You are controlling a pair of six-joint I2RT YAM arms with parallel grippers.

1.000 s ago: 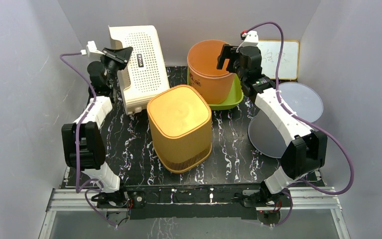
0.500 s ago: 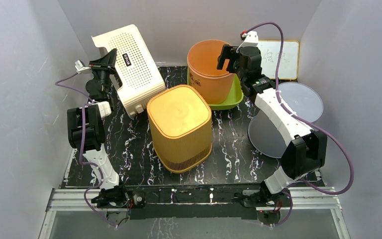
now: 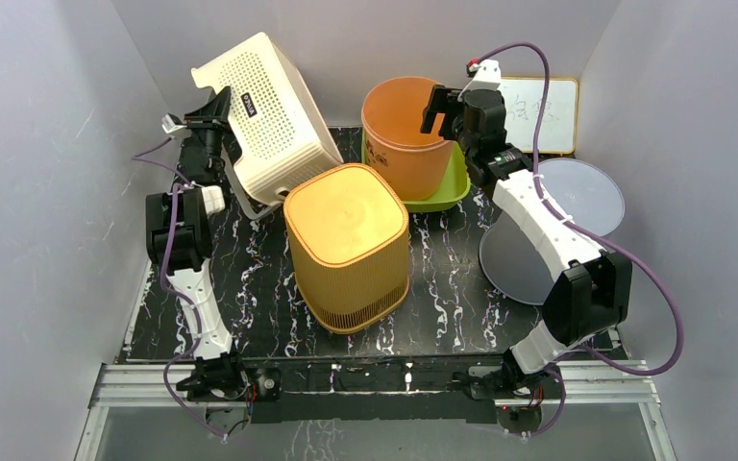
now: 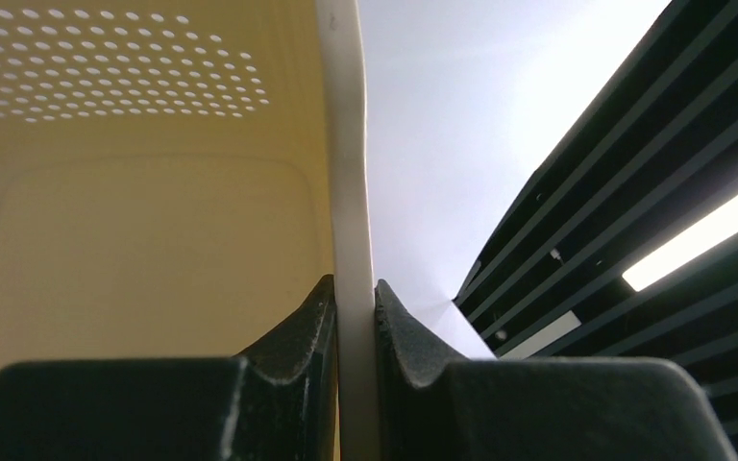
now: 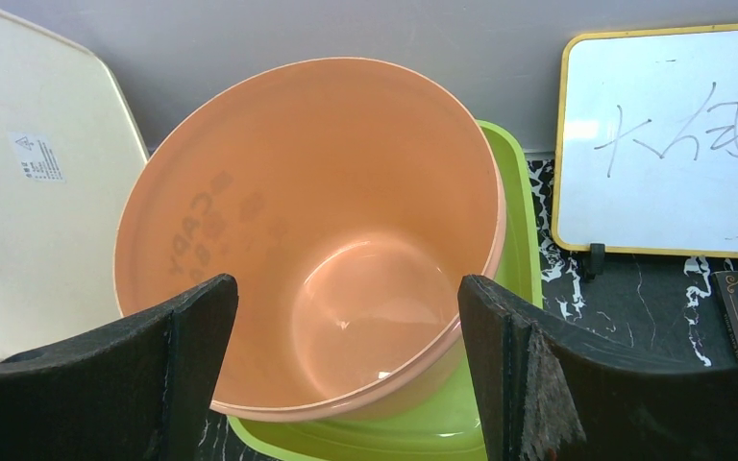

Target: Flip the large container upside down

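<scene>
The large container (image 3: 271, 117), a cream-white bin with perforated walls, is at the back left of the counter (image 3: 442, 298), raised and tipped at a steep slant. Its upper end leans toward the back wall and its lower edge hangs close to the counter; whether that edge touches cannot be told. The lower corner sits just beside a yellow-orange square bin (image 3: 348, 245) that stands mouth-down in the middle of the counter.

The left jaws are clenched on the container's rim. In the left wrist view the thin white rim (image 4: 346, 144) runs straight up between the two dark fingers (image 4: 300, 336), which press on it from both sides, with the perforated inner wall (image 4: 154, 192) to the left. The left arm (image 3: 178, 235) rises along the left edge of the counter to reach it.

To the right of the container, an orange round bucket (image 3: 408, 134) stands mouth-up in a green tray (image 3: 450, 192). The right jaws hover at the bucket's right rim, spread wide and gripping nothing; the right wrist view looks down into the bucket (image 5: 327, 211) between the parted fingers (image 5: 184, 355). A small whiteboard (image 3: 538, 110) leans at the back right, and a large grey round bin stands mouth-down beneath the right arm (image 3: 538, 216)
</scene>
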